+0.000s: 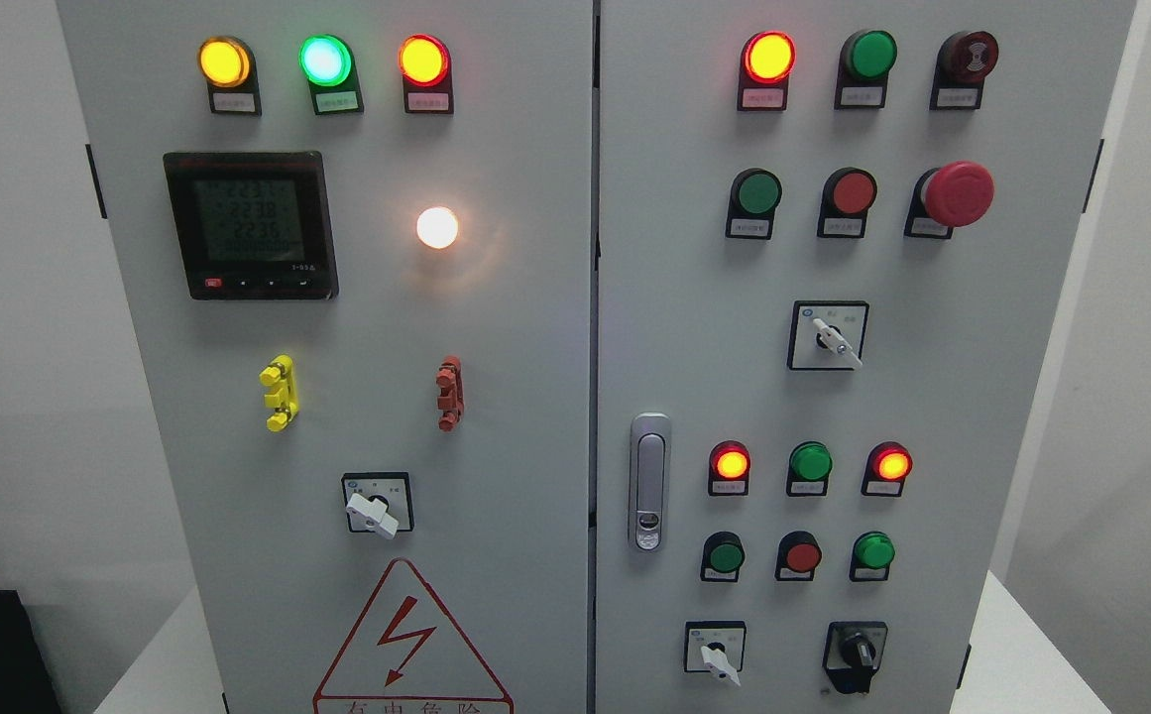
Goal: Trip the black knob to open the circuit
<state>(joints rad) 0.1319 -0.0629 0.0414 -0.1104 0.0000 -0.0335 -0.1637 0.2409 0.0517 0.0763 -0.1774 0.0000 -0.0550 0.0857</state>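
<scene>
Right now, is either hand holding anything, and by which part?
Nothing is held: neither hand is in view. The black rotary knob at the lower right of the grey cabinet door is untouched.

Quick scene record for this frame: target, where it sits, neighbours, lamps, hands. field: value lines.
target: black knob
location: bottom right of the right cabinet door, lowest row
neighbour: white-handled switch to its left, same row
above it: green button, then a lit red lamp
other controls: red mushroom button upper right; door latch at the door's left edge
left door: meter display lit, white lamp lit
hands: neither in view
task state: knob untouched
</scene>
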